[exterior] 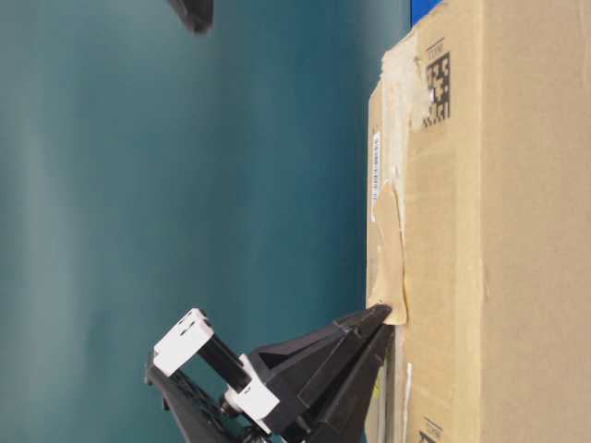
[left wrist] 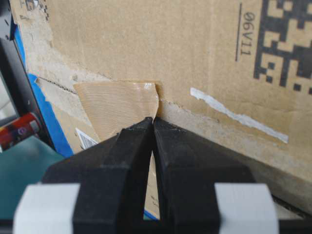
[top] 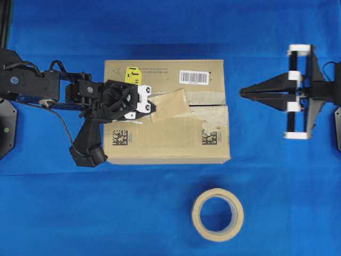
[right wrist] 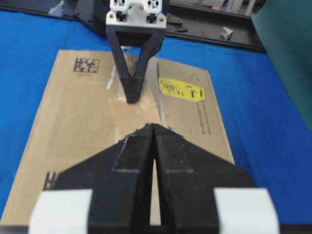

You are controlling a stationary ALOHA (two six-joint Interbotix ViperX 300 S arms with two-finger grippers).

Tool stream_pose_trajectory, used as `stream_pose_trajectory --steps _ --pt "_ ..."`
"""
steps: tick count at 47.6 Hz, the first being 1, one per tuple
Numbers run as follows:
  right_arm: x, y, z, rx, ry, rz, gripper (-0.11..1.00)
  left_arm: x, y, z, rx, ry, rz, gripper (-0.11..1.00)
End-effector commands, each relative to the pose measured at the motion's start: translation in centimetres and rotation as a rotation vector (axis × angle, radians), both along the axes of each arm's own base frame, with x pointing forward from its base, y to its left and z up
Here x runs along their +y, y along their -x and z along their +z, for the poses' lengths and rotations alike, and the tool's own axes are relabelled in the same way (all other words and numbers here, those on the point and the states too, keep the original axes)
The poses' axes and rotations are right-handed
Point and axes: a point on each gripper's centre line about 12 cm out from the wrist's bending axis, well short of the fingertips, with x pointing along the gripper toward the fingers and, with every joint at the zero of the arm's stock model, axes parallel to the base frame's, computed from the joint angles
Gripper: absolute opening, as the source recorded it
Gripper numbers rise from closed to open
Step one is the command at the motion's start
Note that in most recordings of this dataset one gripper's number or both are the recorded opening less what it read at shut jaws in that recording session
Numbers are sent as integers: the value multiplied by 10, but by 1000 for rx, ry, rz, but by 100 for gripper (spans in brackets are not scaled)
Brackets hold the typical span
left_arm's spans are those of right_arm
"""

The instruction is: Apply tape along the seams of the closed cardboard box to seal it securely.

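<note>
Cardboard box (top: 165, 141) sitting on blue bench (top: 64, 213). Tape (top: 170, 104) lying askew over the seams (top: 210, 106), partly stuck; left pincer (top: 153, 106), pressed together, tips touching its edge. Right pincer (top: 244, 92) moving, closed, empty, well apart. Most seam length remaining unsealed.

- The cardboard box (top: 167, 111) sits about mid-surface (top: 64, 213), flaps closed.
- The seams (top: 213, 105) run left to right across the box top.
- The tape (top: 170, 104) lies slanted on top of the box, over the seam, a bit left of centre.
- Left gripper (top: 153, 108) is over the box's left part, tips right at the tape's left end.
- Right gripper (top: 242, 92) hangs off the box's right side, well apart from it.
- A tape roll (top: 218, 214) lies flat on the surface in front of the box, toward the right.
</note>
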Motion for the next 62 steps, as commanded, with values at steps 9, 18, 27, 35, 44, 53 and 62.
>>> stream_pose_trajectory --steps 9,18,27,35,44,53,62 --pt "-4 -44 7 2 -13 -11 0 1 -4 12 -35 -3 0 2" --pt "-6 -77 -1 50 -20 -13 6 2 -5 13 -38 -6 2 2" --pt "-8 -97 -11 129 -24 -14 54 3 -5 16 -47 -5 6 2" --pt "-11 -105 -24 178 -28 -21 43 5 -4 16 -34 -4 11 2" --pt "-14 -111 -37 212 -30 -29 43 7 -3 16 -20 -3 17 2" --pt "-20 -117 -52 251 -34 -41 42 10 -4 16 -14 -4 22 2" --pt "-20 -119 -64 291 -36 -41 42 12 -4 17 -11 -3 30 2"
